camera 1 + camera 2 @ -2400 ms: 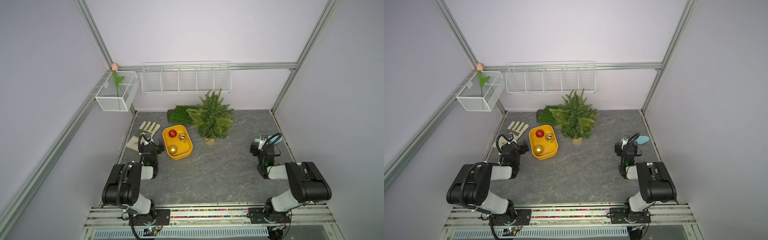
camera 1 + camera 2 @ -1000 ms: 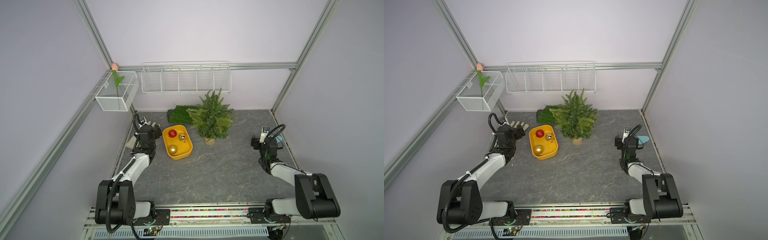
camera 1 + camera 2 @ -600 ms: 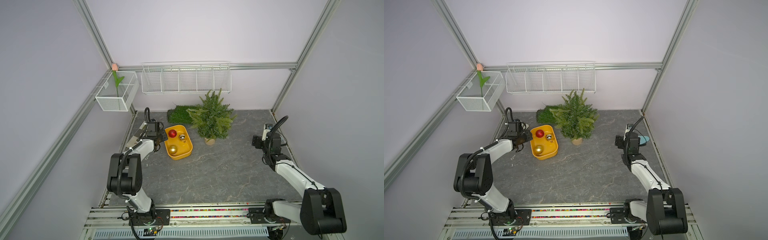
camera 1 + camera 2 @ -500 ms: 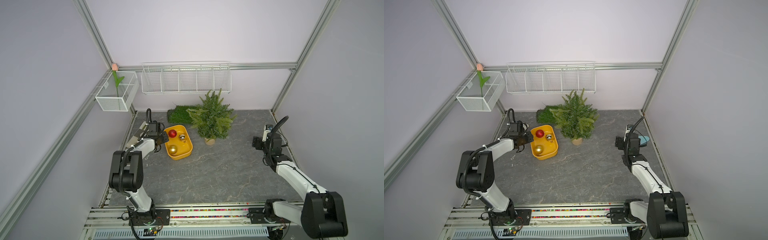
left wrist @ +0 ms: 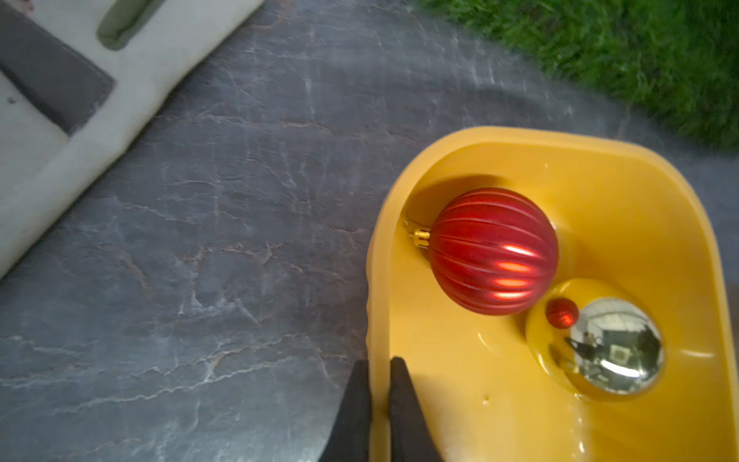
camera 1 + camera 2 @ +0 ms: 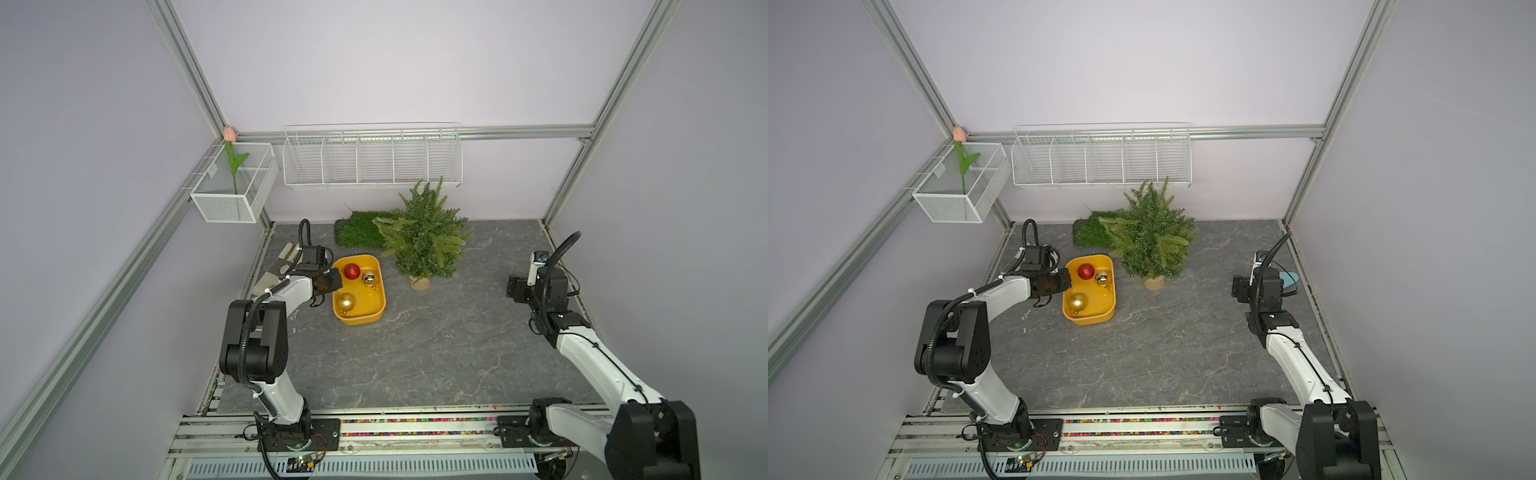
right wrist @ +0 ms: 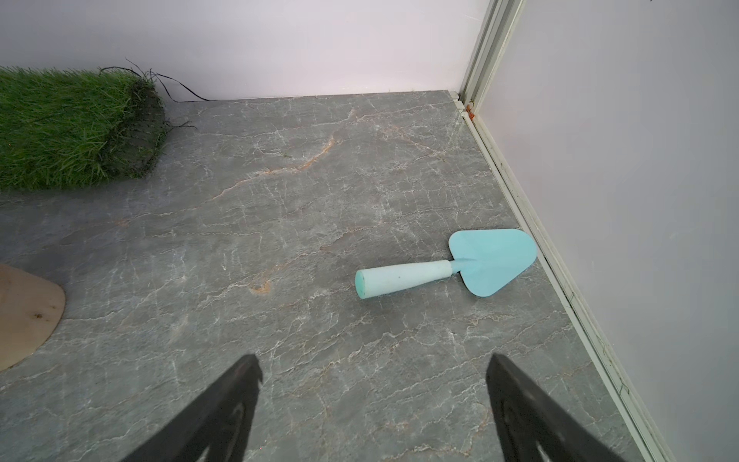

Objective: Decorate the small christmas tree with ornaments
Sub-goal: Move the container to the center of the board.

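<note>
Since a second ago, the left tool [image 5: 378, 366] has swung from the pale glove [image 5: 40, 180] to the yellow tray [image 5: 600, 168] and closed: its fingers [image 5: 404, 408] pinch the tray's wall, one inside, one outside. Only the left wrist view shows this grip; from above the fingertips are hard to make out. That wrist view shows the red ornament [image 5: 494, 250] beside the mirror-like ornament [image 5: 616, 346] but cuts off the matte gold ornament [image 6: 345, 302], seen in both top views. The small christmas tree [image 6: 424, 239] stands upright near the tray. The right tool [image 7: 374, 368] hangs wide apart, holding nothing, above the counter [image 7: 280, 200] near a blue trowel [image 7: 440, 266].
</note>
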You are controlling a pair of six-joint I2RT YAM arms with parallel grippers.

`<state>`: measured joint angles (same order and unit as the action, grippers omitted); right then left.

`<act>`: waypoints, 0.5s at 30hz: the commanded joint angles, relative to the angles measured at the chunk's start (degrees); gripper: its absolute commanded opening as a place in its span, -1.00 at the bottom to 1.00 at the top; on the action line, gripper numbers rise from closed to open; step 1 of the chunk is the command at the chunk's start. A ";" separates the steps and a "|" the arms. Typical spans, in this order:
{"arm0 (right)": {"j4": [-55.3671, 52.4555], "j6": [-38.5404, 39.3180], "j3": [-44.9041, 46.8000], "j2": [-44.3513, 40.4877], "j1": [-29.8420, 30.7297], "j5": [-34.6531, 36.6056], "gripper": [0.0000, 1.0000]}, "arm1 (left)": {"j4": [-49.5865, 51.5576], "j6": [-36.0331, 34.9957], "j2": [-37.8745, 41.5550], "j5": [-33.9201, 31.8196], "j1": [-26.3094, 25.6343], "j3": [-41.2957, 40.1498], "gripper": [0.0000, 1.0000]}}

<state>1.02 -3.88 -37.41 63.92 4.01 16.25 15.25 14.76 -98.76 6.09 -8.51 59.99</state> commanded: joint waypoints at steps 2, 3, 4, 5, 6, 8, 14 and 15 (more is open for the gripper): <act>-1.03 -0.14 -1.51 -1.60 0.35 0.22 0.83 | 5.88 -5.26 4.49 3.40 -3.75 -0.29 -0.86; -1.28 -0.15 -1.61 -1.69 0.30 0.10 0.83 | 6.02 -6.23 5.72 5.48 -4.55 -1.24 -0.86; -1.46 -0.16 -1.70 -1.78 0.31 -0.07 0.83 | 6.05 -6.75 6.98 6.72 -5.18 -2.09 -0.86; -1.53 -0.24 -1.70 -1.89 0.31 -0.32 0.84 | 6.39 -6.99 8.32 7.35 -6.11 -3.07 -0.87; -1.67 -0.54 -1.71 -1.96 0.31 -0.41 0.84 | 6.98 -6.37 9.48 7.20 -6.97 -3.73 -0.90; -2.72 -1.31 -2.12 -1.96 0.36 -0.59 0.85 | 7.23 -3.83 11.85 7.02 -8.83 -5.42 -0.92; -7.30 -3.53 -3.19 -4.20 0.43 -2.15 0.88 | 0.68 11.60 20.37 1.03 -20.27 -14.58 -1.00; -8.17 -4.02 -3.24 -4.88 0.51 -2.30 0.89 | -1.32 15.46 21.38 0.03 -22.42 -16.36 -1.00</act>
<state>-4.01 -5.67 -39.11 61.41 4.01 15.11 18.33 19.14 -79.94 8.40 -27.20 46.81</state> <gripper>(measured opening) 0.942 0.082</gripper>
